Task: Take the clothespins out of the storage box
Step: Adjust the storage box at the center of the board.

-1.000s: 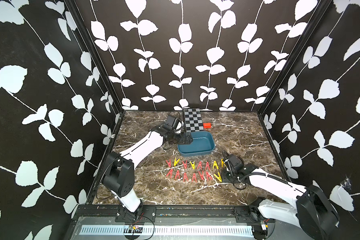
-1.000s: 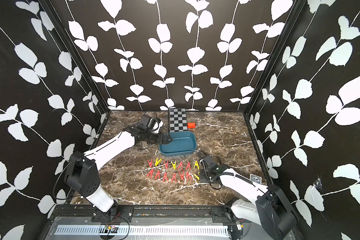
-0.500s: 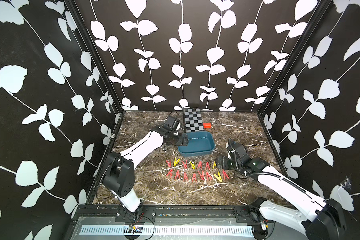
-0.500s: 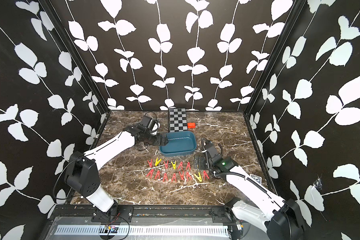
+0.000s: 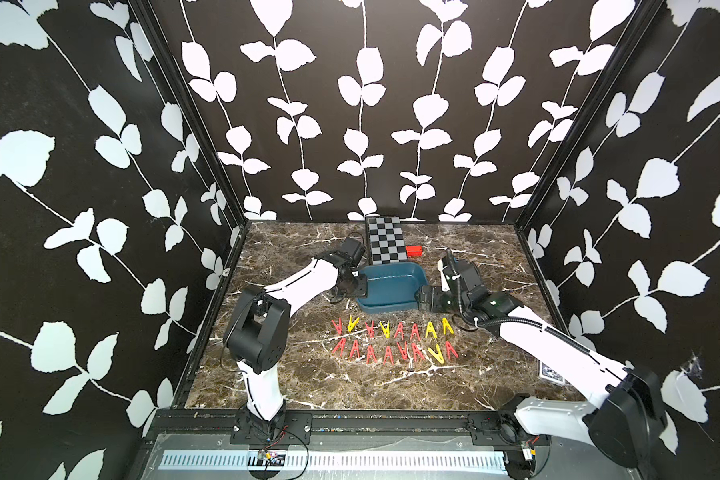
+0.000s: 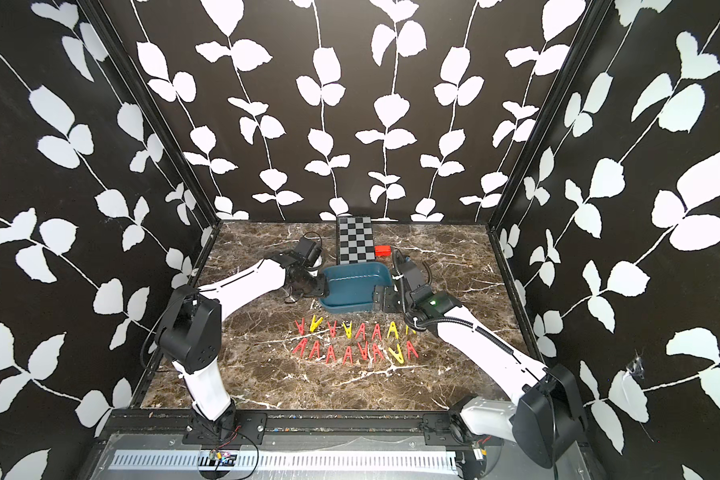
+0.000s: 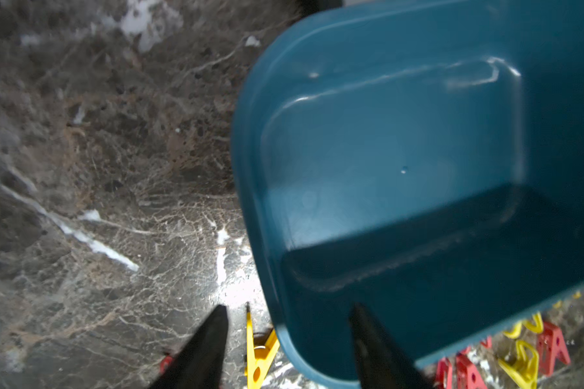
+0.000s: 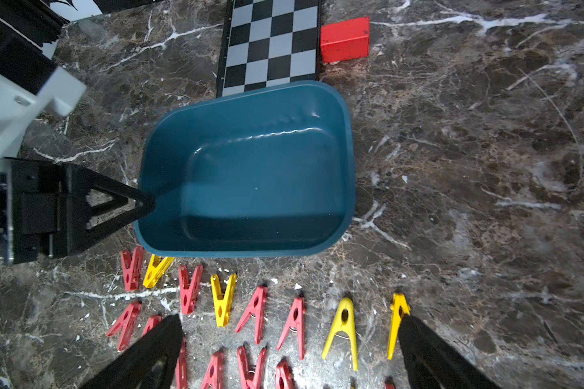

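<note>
Storage box (image 5: 391, 286) sits empty at the centre of both top views, with the clothespins (image 5: 393, 340) laid in two rows on the marble tabletop (image 5: 350, 386) just below it. Left gripper (image 7: 287, 308) straddles the rim at the box's left end, fingers apart, one inside and one outside, while the right gripper (image 8: 289, 318) hangs wide open near the right end. Box is not yet gripped or lifted; any pinch on the rim should be square and gentle, sparing the yellow clothespin (image 7: 258, 350) beside the outer finger
</note>
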